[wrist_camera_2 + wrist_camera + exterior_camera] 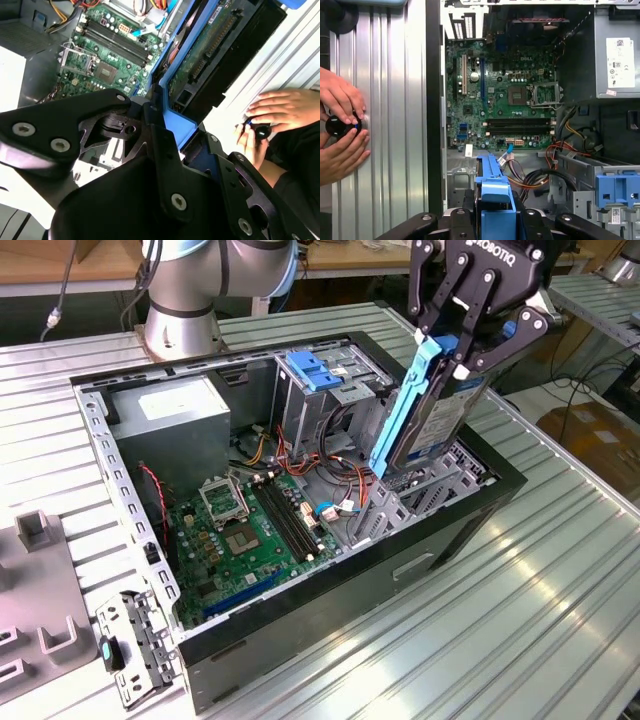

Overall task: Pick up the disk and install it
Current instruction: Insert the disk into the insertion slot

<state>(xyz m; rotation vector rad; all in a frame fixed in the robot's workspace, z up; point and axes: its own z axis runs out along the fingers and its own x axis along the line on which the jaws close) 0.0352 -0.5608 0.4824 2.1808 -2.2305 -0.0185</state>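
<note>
Holds the disk (440, 425), tilted, in the clamped gripper (455, 352) over the computer case's (300, 640) drive cage (400, 508); calls, seemingly, for squaring its blue rails (403, 405) to the slots.

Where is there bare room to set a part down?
Bare: the ribbed table beside the computer case, on the exterior view's right, apart from a person's hands there in the first wrist view. Crowded: inside the case, with motherboard, cables and the gripper holding the disk.
</note>
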